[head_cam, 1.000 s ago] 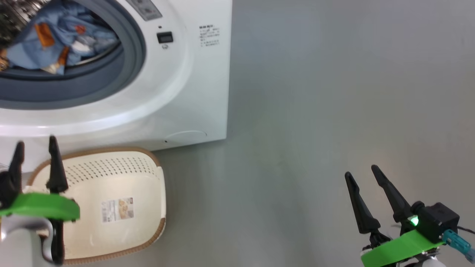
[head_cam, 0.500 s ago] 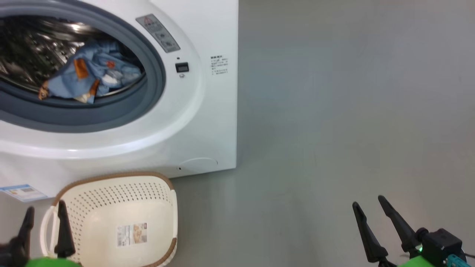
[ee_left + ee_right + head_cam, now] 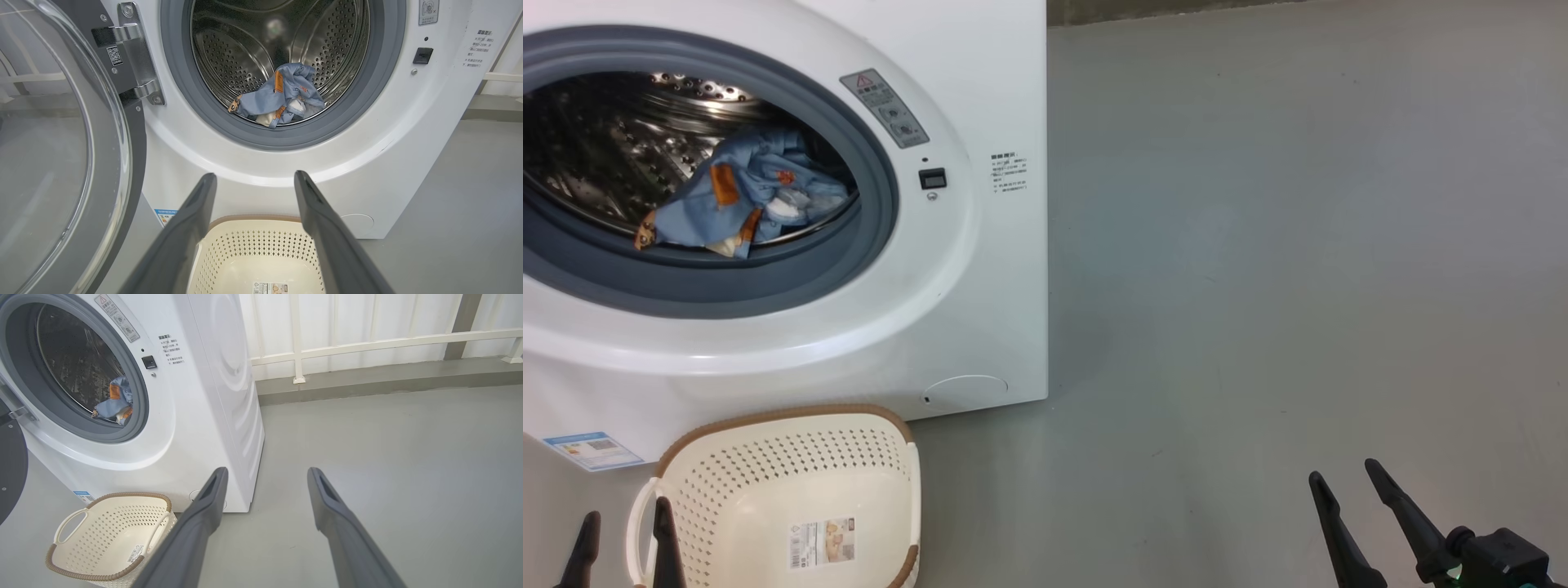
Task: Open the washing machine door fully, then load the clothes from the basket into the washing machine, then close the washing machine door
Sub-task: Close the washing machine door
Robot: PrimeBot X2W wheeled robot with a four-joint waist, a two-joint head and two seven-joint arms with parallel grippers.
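Observation:
The white washing machine (image 3: 980,269) (image 3: 408,134) (image 3: 196,416) stands with its porthole open. Blue bear-print clothes (image 3: 739,204) (image 3: 280,96) (image 3: 116,402) lie at the front of the steel drum. The washing machine door (image 3: 53,155) is swung wide to the left on its hinge. In front of the machine sits the cream basket (image 3: 792,490) (image 3: 253,253) (image 3: 108,535), with nothing in it. My left gripper (image 3: 625,527) (image 3: 253,177) is open, held above the basket. My right gripper (image 3: 1347,482) (image 3: 265,471) is open over bare floor, to the machine's right.
Grey floor (image 3: 1298,245) stretches to the right of the machine. A white railing and low kerb (image 3: 367,347) run along the back. A blue energy sticker (image 3: 592,449) marks the machine's lower front.
The head camera has tilted up, so more of the drum shows and both grippers sit lower in the view. Both grippers stay open.

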